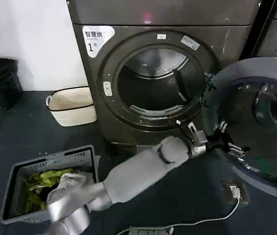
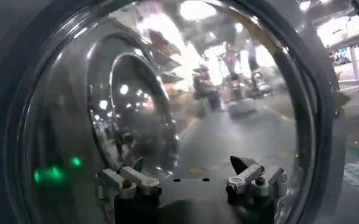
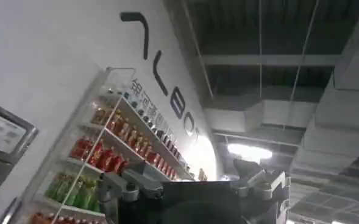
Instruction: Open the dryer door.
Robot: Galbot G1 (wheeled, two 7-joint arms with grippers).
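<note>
Head view: the dryer door (image 1: 256,117) is already swung well out to the right of the dryer (image 1: 163,73), drum mouth fully exposed, so the opening step looks close to done. The left gripper (image 1: 226,142) is at the door's inner face, arm stretched forward across the floor, wrist roughly level. Left wrist view has the fingers (image 2: 252,179) spread wide with nothing between them. Next move likely a final push or a clean retreat. The right gripper (image 3: 194,189) is parked, pointing up, fingers apart.
</note>
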